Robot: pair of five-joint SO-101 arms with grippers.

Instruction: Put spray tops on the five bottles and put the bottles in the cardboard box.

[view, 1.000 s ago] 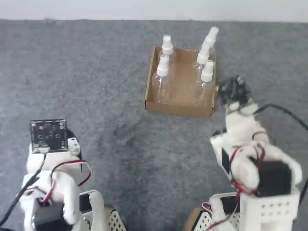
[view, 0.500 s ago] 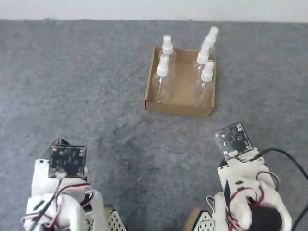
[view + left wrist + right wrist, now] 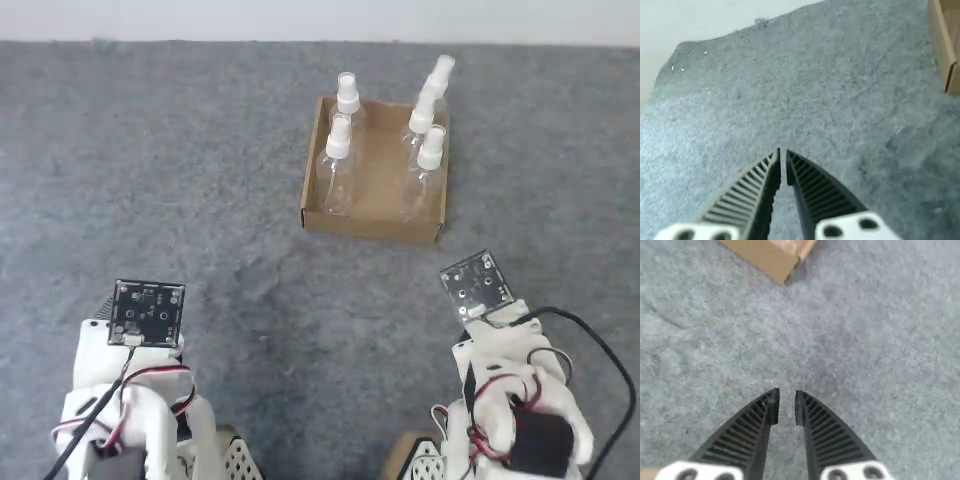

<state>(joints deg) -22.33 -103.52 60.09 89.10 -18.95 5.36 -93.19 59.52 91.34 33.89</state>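
The cardboard box stands at the far middle of the grey mat. Several clear bottles with white spray tops stand upright inside it. My left gripper is shut and holds nothing, well above bare mat near the front left, with a box edge far off. My right gripper is also shut but for a thin slit, empty, over the mat at the front right, short of the box corner. Both arms are folded back near their bases.
The grey felt mat covers the table, and a pale surface lies beyond its far edge. Open mat lies between the arms and the box, and to the box's left and right.
The right arm has drawn back from beside the box to the front right. The left arm has folded back toward its base as well. The bottles and box have not moved.
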